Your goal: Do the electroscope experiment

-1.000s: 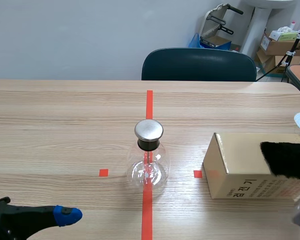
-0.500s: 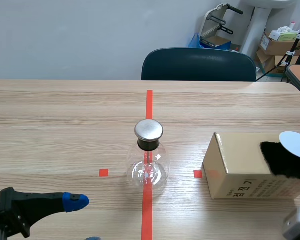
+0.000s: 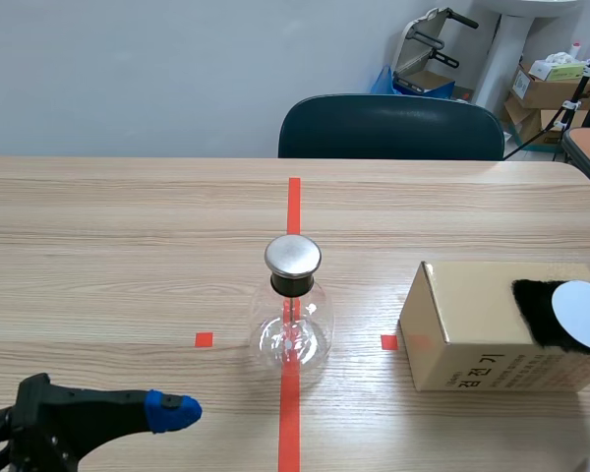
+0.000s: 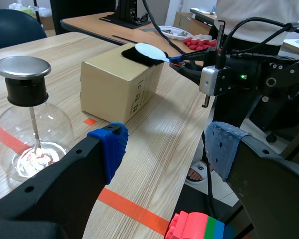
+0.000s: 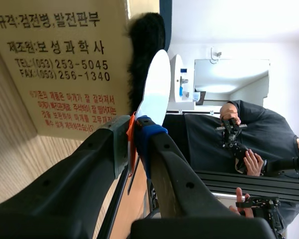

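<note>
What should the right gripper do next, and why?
Probably rub the flat white oval disc, clamped in the right gripper, across the black fur patch on the tan cardboard box. The disc sits at the fur, apart from the round metal cap of the clear glass flask, so charging likely comes before any carry.

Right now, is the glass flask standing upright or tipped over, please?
Upright: the flask stands on its base, its metal cap level on top.

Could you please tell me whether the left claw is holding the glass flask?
No, the left claw is open and empty, and the glass flask stands apart from it, off to one side.
</note>
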Robot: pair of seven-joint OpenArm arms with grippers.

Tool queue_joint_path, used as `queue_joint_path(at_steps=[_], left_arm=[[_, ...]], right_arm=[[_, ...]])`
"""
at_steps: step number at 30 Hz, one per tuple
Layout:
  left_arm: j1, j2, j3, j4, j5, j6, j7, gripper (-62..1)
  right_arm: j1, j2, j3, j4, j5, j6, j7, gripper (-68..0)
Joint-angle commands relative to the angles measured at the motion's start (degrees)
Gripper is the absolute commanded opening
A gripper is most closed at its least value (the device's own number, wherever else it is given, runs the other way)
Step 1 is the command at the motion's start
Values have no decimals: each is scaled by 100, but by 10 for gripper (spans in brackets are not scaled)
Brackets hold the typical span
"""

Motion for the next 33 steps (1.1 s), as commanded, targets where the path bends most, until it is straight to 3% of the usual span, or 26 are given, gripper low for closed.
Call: queue_joint_path(at_steps=[1,6,13,15,21,23,29,33], left_arm=[[17,70,39,70,-15,-28,-28,-245],[17,133,44,70,9,-81,101,-247],[15,136,44,70,7,-101,120,-247],[15,136,44,70,7,-101,120,-247],[15,133,42,70,4,-101,101,-247],[15,133,42,70,4,-103,103,-247],[15,133,42,70,4,-101,103,-247],[15,133,42,70,4,-101,105,-247]], right_arm=[[-103,0,81,57,11,-306,-57,-654],[-199,0,116,57,-28,-306,17,-654],[-214,0,72,57,-52,-306,1172,-654],[-210,-4,52,57,-46,-306,1040,-654],[-96,-131,208,57,-33,-306,-105,-656],[-85,-133,221,57,-101,-306,-46,-656],[-72,-162,221,57,-463,-306,940,-656],[-105,-195,221,57,-455,-306,695,-656]])
